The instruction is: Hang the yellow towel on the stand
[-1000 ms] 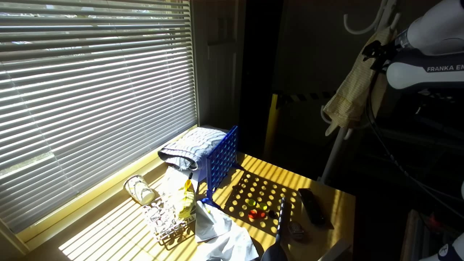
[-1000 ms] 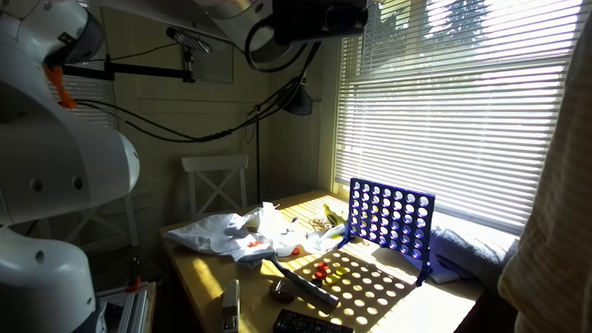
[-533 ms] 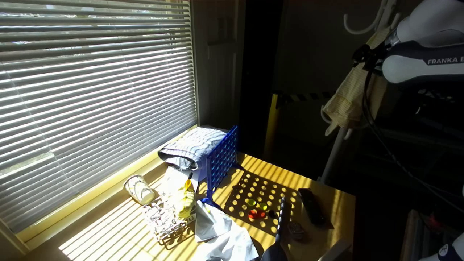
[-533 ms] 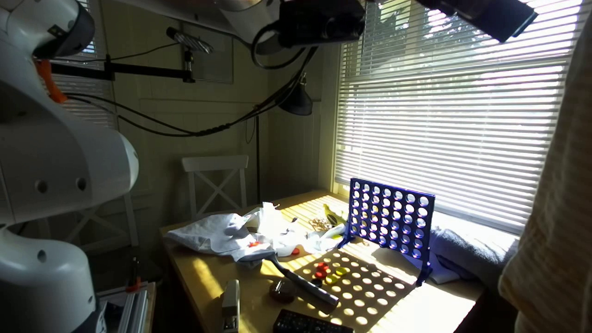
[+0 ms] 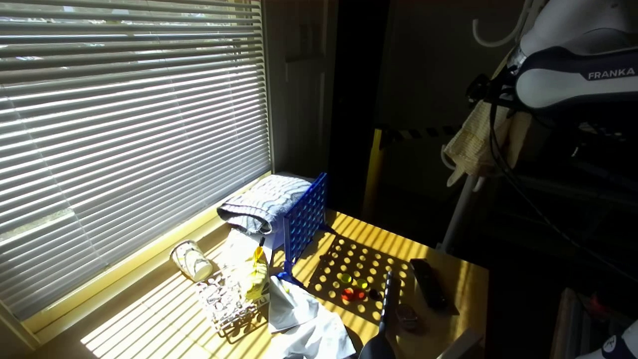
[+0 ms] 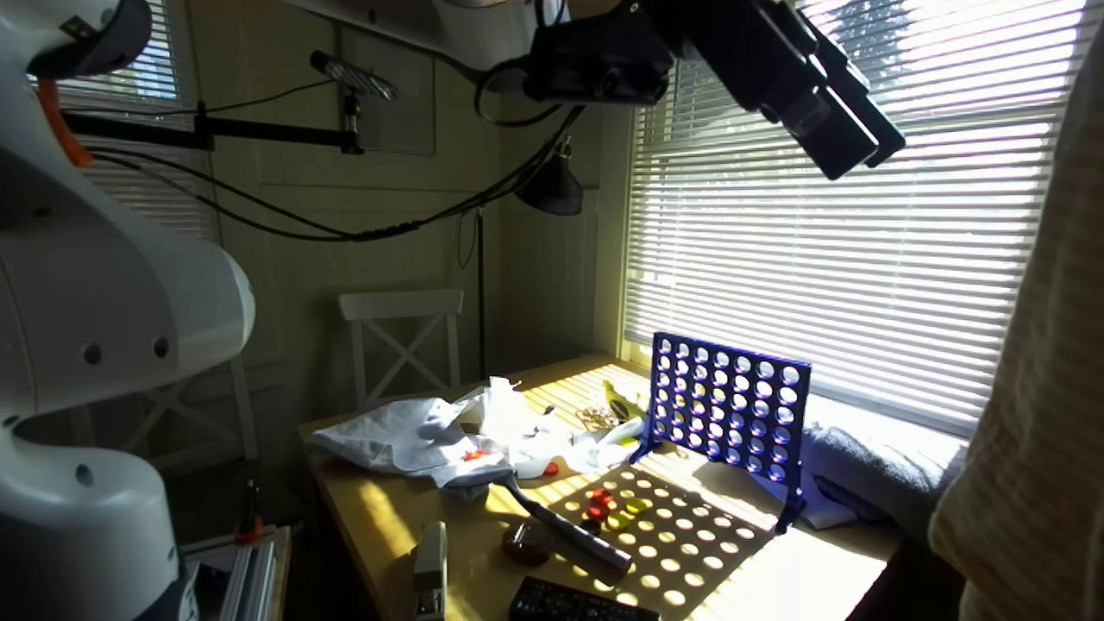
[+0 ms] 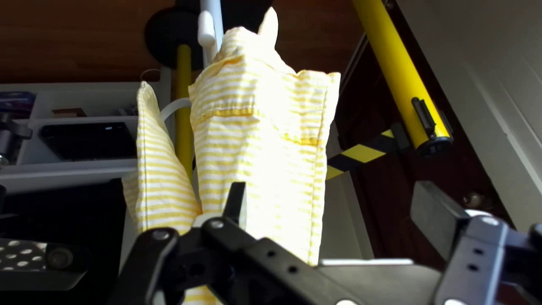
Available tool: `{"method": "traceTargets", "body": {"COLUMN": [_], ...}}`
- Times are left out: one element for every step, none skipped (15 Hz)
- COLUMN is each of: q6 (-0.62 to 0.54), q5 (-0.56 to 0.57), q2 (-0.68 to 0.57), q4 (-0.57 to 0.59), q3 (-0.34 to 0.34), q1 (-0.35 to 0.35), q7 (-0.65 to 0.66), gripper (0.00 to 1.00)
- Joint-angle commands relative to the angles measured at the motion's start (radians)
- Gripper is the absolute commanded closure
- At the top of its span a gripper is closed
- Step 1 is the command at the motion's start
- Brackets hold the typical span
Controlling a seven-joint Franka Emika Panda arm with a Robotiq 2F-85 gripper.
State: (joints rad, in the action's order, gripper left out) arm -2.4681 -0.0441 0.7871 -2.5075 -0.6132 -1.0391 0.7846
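Black claw [image 7: 333, 207] aslant, agape, near towel [image 7: 262, 152]

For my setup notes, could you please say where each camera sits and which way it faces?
An exterior view: high, looking down across the table; stand, arm and gripper at right.
An exterior view: near the hanging yellow towel, facing table and blinds; arm left, gripper top.
Wrist view: on the arm, facing down along the towel; open gripper at bottom.
Both exterior views share table, blue game grid and towel.
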Motion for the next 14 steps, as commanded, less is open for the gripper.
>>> {"method": "traceTargets", "body": {"q6": [0.107, 0.133, 0.157, 0.176, 0.199, 0.22, 0.241, 0.255, 0.275, 0.292, 0.306, 0.318, 0.333, 0.343], "q5": [0.081, 0.089, 0.102, 0.115, 0.125, 0.136, 0.143, 0.153, 0.161, 0.172, 0.18, 0.19, 0.196, 0.205], "q2": [-0.084, -0.097, -0.111, -0.124, -0.138, -0.152, -0.169, -0.183, -0.198, -0.212, -0.224, -0.236, -0.249, -0.26], "q4": [0.064, 0.072, 0.08, 0.087, 0.095, 0.102, 0.11, 0.113, 0.119, 0.125, 0.127, 0.13, 0.133, 0.135], "q3": [0.032, 0.042, 0.049, 0.059, 0.071, 0.084, 0.102, 0.119, 0.137, 0.156, 0.177, 0.196, 0.217, 0.24], "q1": [0.077, 0.101, 0.122, 0.145, 0.171, 0.198, 0.231, 0.261, 0.294, 0.326, 0.36, 0.392, 0.427, 0.461], "q7": [0.079, 0.09, 0.105, 0.118, 0.131, 0.146, 0.155, 0.168, 0.181, 0.195, 0.206, 0.221, 0.232, 0.243], "gripper": [0.0, 0.0, 0.0, 0.0, 0.0, 0.0, 0.0, 0.0, 0.0, 0.0, 0.0, 0.0, 0.0, 0.0]}}
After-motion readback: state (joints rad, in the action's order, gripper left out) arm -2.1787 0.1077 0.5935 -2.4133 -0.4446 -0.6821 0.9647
